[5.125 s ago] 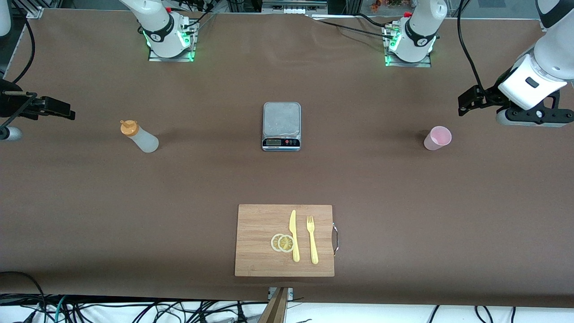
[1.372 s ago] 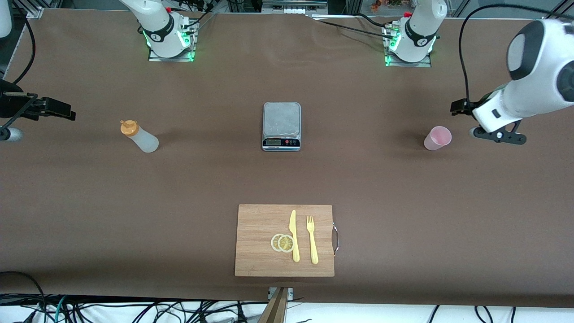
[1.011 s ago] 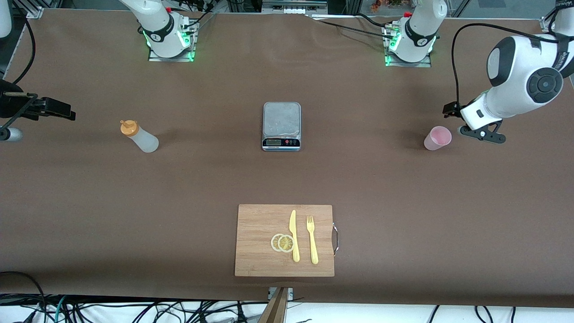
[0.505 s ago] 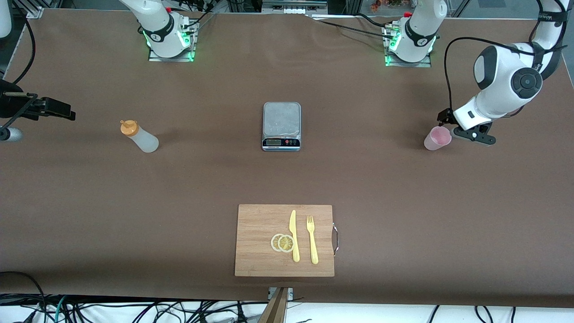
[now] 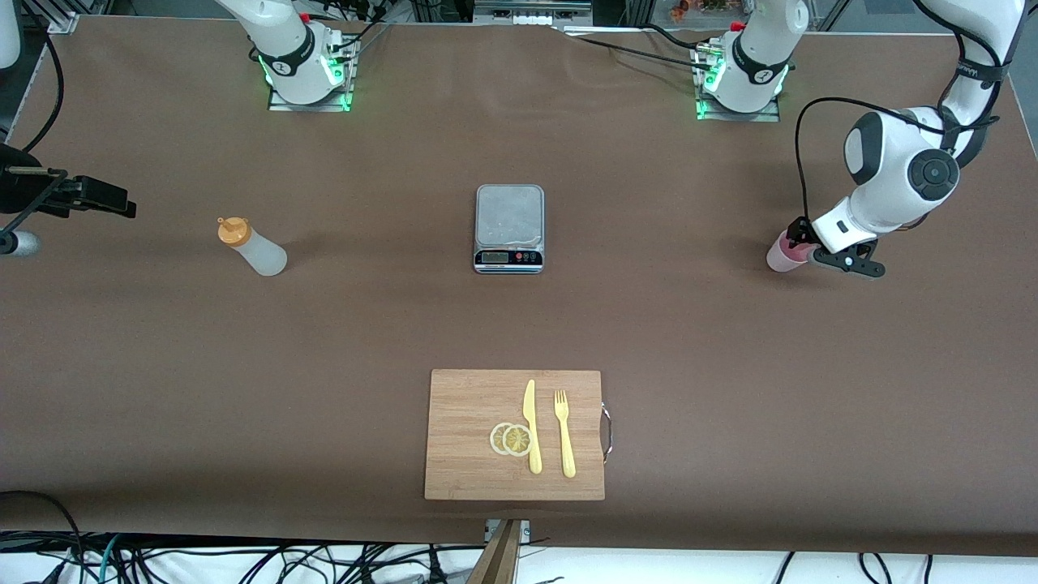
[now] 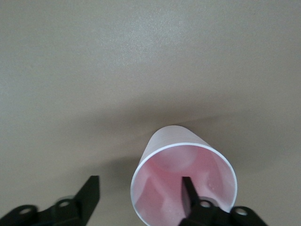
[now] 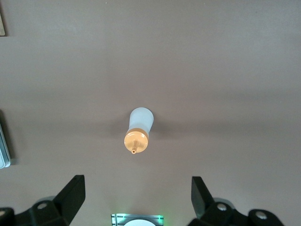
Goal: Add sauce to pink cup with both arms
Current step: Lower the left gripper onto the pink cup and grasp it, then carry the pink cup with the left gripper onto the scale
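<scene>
The pink cup (image 5: 777,258) (image 6: 169,141) stands upright toward the left arm's end of the table. My left gripper (image 5: 797,241) (image 6: 139,188) is down at its rim. One finger is inside the cup, and the other is outside with a gap to the wall, so the jaws stand open astride it. The sauce bottle (image 5: 253,248) (image 7: 139,129), whitish with an orange cap, stands alone toward the right arm's end. My right gripper (image 5: 113,201) (image 7: 136,193) waits high above the table near the bottle, open and holding nothing.
A silver kitchen scale (image 5: 508,225) sits mid-table between bottle and cup. Nearer the front camera lies a wooden cutting board (image 5: 462,405) with a yellow knife (image 5: 531,426), a yellow fork (image 5: 564,434) and two lemon slices (image 5: 511,439).
My left arm has swung down and in toward the pink cup, and its gripper now straddles the cup's wall. The right arm and the bottle have not moved.
</scene>
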